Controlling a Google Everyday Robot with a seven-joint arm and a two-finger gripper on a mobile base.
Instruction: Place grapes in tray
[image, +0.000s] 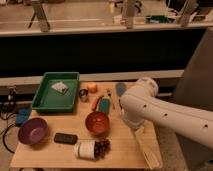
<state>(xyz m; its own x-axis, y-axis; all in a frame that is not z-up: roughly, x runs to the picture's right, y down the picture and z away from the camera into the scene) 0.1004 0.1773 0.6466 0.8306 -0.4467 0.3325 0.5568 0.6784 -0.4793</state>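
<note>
My gripper (145, 148) hung over the near right corner of the table (50, 156) with jaws spread wide and empty, because the grapes (102, 148) lay against the white cup (85, 149), well apart from the green tray (45, 100) meant for them.

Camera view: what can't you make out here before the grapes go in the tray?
All in the camera view:
- gripper: at the arm's lower end, right of the orange bowl; the arm covers most of it.
- grapes: against the white cup; whether any sit inside it cannot be told.
- tray: the pale item in it is too small to identify.
- table: its right part is hidden by the arm.
</note>
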